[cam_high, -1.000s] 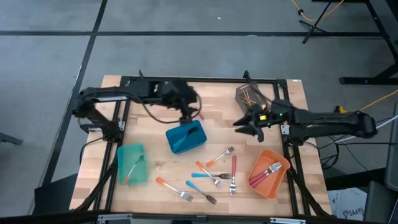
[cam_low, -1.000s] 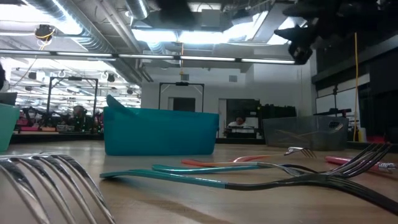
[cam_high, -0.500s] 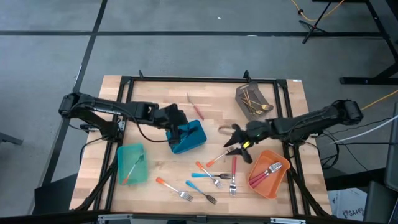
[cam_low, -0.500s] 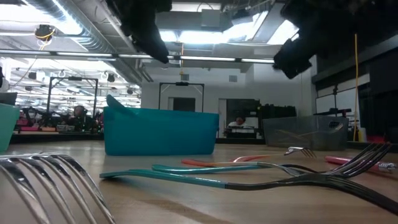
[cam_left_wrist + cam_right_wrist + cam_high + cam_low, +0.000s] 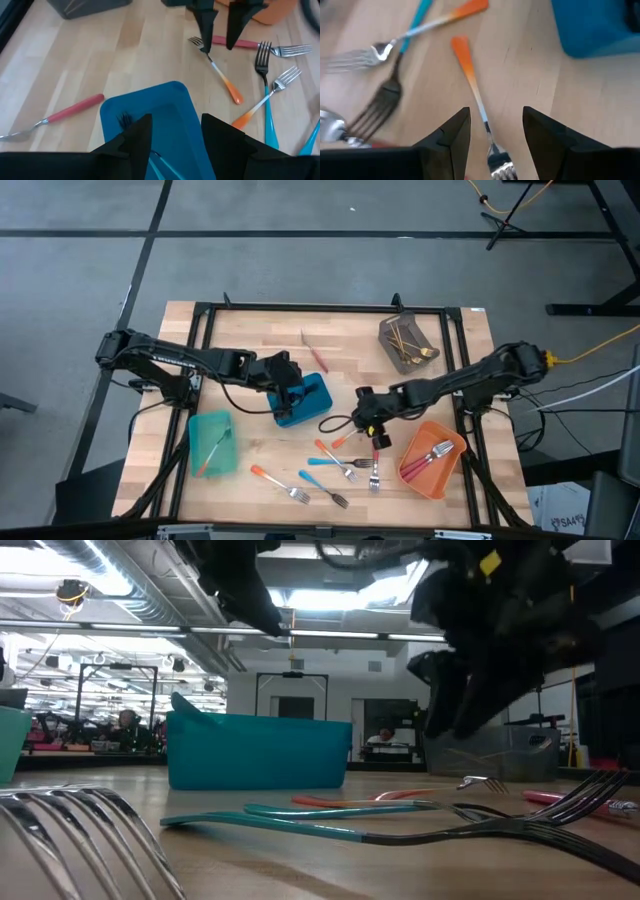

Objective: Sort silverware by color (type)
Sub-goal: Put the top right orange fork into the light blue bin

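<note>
Our right gripper (image 5: 492, 127) hangs open, empty, above the orange fork (image 5: 471, 80); we are still lowering toward it.

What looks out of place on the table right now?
One red-handled utensil lies alone; in the high view it is above the blue bin, well apart from the loose forks clustered below the bin. The blue bin also sits skewed to the table's edges. No spill or damage is visible.
</note>
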Tool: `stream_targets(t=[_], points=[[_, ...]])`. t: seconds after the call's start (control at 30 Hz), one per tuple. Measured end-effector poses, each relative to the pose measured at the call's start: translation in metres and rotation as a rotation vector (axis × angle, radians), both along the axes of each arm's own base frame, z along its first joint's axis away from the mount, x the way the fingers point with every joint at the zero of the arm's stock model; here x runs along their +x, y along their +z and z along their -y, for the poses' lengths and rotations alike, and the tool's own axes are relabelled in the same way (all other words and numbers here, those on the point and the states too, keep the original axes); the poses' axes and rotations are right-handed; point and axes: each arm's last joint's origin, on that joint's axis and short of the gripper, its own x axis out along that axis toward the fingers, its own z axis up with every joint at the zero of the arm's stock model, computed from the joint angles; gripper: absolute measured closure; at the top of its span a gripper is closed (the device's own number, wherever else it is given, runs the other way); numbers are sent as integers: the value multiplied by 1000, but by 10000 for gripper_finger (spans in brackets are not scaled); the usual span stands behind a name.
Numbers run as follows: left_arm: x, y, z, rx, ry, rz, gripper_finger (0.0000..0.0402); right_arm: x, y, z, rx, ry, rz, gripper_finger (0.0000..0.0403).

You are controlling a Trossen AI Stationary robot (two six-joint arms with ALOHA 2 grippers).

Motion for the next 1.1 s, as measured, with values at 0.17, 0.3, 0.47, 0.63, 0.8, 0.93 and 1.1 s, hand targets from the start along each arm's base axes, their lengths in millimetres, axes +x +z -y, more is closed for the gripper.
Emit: stream_targets(t=[0.17,0.3,0.47,0.63,0.8,0.93,1.1], points=[[0,0,0,0,-1,0,237,2,-13,0,-28,17,-55,233],[0,0,0,0,-1,1,237,1,-17,0,-34,17,-83,233],[0,0,0,0,-1,1,237,0,-18,0,-37,17,-98,233],[0,0,0,0,-1,1,237,0,-19,0,-38,17,-101,233],[0,0,0,0,-1,1,237,4,-28,-1,-40,18,-113,233],[1,1,0,0,-1,9,237,5,-40,-1,-58,13,-155,233],[1,1,0,0,-1,13,237,6,-44,-1,-66,11,-171,233]])
